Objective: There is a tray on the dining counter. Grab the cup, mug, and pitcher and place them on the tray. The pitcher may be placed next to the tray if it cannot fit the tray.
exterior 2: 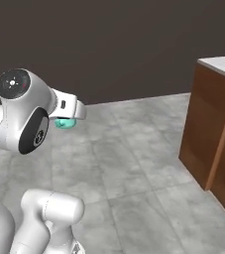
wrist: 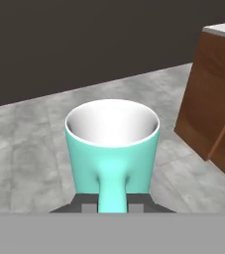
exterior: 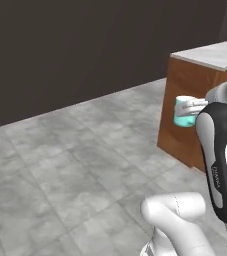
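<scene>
The gripper [wrist: 112,208] was closed on the handle of the mug [wrist: 112,144], carried upright above the floor, with the counter [wrist: 218,94] at 2 o'clock; tray placement remained.

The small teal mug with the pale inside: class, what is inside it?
The teal mug shows bare white inner walls near its rim, nothing visible in them. Its bottom is hidden by the near wall, so anything there cannot be seen.

Teal mug [wrist: 112,149] with pale inside, upright, handle in the end effector [wrist: 112,204], above grey floor
</scene>
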Tool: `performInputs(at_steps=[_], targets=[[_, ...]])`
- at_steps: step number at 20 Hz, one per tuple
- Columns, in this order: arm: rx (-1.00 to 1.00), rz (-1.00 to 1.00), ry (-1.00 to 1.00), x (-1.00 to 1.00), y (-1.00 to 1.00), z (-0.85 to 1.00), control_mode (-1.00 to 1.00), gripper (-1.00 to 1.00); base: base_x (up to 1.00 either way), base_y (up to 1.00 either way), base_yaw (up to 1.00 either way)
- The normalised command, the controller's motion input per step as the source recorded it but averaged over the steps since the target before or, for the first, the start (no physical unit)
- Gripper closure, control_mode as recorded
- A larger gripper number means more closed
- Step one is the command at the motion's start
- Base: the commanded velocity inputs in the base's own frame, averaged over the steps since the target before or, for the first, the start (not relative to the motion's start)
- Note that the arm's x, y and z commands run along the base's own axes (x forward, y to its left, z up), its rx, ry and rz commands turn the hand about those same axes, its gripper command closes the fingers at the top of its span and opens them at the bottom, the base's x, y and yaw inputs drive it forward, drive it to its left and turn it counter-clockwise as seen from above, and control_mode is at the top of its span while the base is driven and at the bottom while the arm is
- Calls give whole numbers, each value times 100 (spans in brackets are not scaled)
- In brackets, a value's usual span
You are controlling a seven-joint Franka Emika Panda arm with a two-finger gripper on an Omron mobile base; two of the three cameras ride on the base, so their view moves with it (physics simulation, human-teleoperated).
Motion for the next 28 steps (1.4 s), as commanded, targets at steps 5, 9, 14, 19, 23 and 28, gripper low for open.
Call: performInputs(at_steps=[5,9,14,19,23,28], targets=[[0,0,0,0,0,0,100,100,100,78,-22],[0,0,0,0,0,0,100,100,100,81,-24],[0,0,0,0,0,0,100,100,100,89,-31],[0,0,0,0,0,0,100,100,100,86,-45],[0,0,0,0,0,0,100,100,98,96,-59],[0,0,0,0,0,0,100,100,82,100,-62]])
